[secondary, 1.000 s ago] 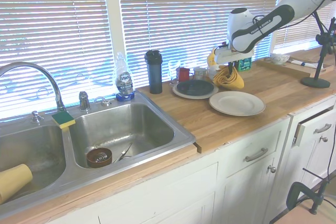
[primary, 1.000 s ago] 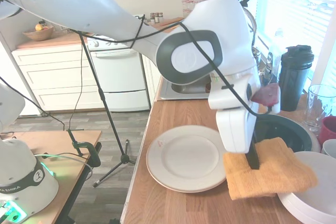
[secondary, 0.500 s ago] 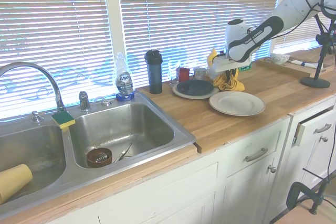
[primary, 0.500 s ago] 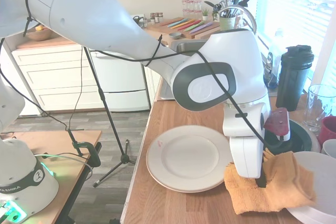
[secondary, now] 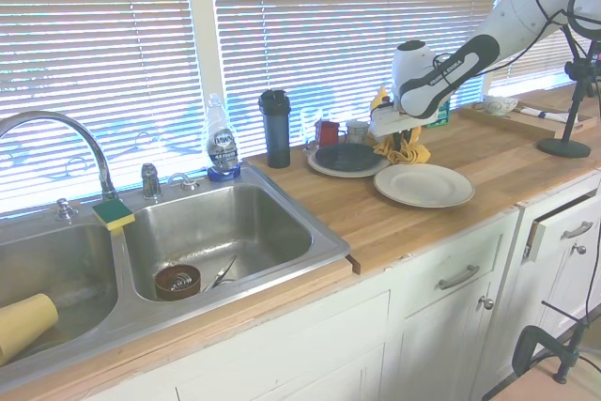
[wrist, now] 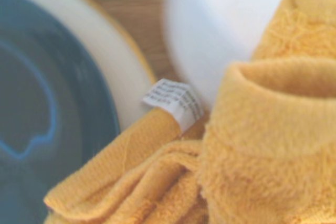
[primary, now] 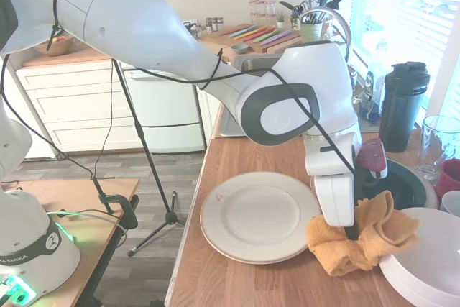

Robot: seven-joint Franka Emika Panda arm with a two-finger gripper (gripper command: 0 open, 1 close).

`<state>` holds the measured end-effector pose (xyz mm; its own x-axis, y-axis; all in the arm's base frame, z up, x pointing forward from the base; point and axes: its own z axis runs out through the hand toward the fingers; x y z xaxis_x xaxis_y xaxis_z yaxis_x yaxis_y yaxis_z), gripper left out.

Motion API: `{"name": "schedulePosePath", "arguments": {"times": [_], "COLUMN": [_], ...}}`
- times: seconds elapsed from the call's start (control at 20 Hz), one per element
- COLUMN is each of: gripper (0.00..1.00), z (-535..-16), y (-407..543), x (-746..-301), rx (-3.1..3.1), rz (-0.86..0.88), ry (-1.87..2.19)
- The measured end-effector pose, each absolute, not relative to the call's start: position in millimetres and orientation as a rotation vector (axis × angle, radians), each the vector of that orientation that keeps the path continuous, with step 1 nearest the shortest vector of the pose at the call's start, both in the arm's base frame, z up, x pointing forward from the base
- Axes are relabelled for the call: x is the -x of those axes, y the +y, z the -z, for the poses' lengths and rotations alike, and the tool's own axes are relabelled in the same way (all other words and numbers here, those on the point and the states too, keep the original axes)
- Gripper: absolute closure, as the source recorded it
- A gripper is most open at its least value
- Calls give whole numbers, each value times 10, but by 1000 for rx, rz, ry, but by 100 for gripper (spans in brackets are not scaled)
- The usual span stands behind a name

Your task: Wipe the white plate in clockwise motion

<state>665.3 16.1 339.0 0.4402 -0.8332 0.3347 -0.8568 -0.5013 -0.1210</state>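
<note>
We see gripper pinching bunched orange cloth – cloth beside white plate, touching its rim. Plate on wooden counter, next to black plate.

Three plate settings are counted on the worktop: one white plate, one cream plate carrying one black plate, and one white dish. One orange cloth, one dark shaker bottle, one soap bottle, one glass and one sponge are seen. Two sink basins are counted.
</note>
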Motion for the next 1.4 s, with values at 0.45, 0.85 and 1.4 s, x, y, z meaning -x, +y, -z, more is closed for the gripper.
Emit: {"name": "schedulePosePath", "arguments": {"times": [0.45,0.85,1.4], "gripper": [100,100,100], "z": [-3385,-3408,-3287], "y": [220,290,62], "x": [-6426,-6125,-6144], "rx": [-2629,-2619,-2581], "rz": [-550,-544,-525], "ry": [-1529,-1534,-1577]}}
